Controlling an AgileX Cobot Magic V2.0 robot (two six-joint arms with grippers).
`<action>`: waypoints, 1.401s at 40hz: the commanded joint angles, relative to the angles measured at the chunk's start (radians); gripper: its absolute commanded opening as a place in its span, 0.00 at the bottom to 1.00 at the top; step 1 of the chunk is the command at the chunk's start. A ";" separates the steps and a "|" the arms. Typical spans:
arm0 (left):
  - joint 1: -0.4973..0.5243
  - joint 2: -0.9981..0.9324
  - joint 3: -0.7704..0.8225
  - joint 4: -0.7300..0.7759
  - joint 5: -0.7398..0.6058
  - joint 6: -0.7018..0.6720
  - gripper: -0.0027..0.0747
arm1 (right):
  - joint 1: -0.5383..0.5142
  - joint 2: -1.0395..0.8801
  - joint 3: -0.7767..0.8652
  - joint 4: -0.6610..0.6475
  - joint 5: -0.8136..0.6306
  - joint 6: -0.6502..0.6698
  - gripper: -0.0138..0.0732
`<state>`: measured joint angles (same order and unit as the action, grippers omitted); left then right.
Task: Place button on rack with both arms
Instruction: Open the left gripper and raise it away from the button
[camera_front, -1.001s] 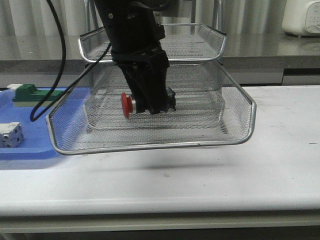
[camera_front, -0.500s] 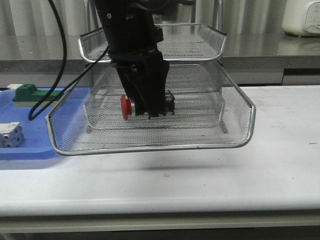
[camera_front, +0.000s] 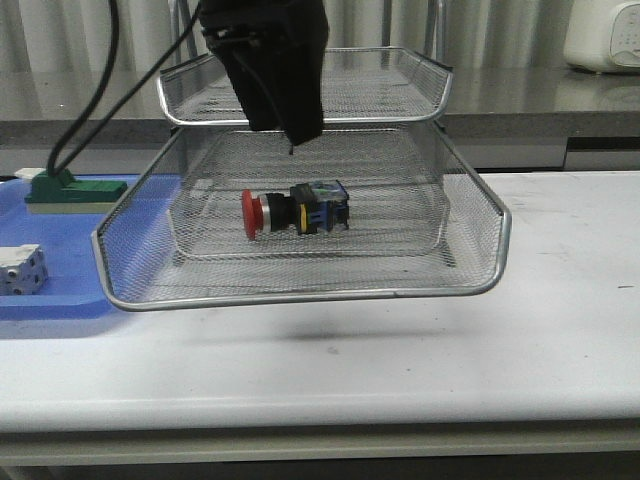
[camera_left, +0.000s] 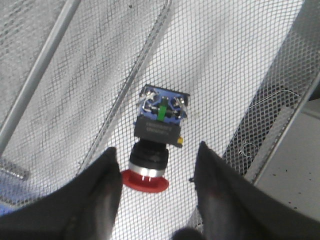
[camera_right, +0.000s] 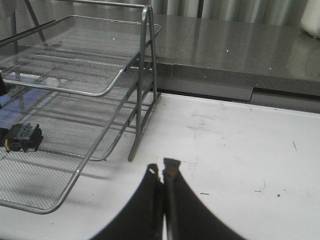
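button (camera_front: 294, 212): on its side in rack (camera_front: 300, 290), long axis crosswise, red head leftward
left hand (camera_left: 155, 172): wide, empty
right hand (camera_right: 162, 171): pinched closed, empty

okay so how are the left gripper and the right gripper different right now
The left gripper has its jaws spread open, while the right gripper has its jaws closed together with nothing between them. The left gripper hangs above the button lying on its side in the rack; the right gripper is over bare white table, beside the rack. Both are black and hold nothing.
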<state>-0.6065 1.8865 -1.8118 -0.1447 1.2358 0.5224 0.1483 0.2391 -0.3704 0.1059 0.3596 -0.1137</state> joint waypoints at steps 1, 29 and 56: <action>-0.003 -0.124 0.032 0.019 0.056 -0.034 0.22 | -0.002 0.009 -0.026 0.004 -0.086 -0.001 0.09; 0.327 -0.686 0.735 0.034 -0.288 -0.294 0.01 | -0.002 0.009 -0.026 0.004 -0.086 -0.001 0.09; 0.377 -1.501 1.348 0.031 -0.843 -0.314 0.01 | -0.002 0.009 -0.026 0.004 -0.086 -0.001 0.09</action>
<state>-0.2328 0.4698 -0.4628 -0.1014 0.5150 0.2196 0.1483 0.2391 -0.3704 0.1059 0.3596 -0.1137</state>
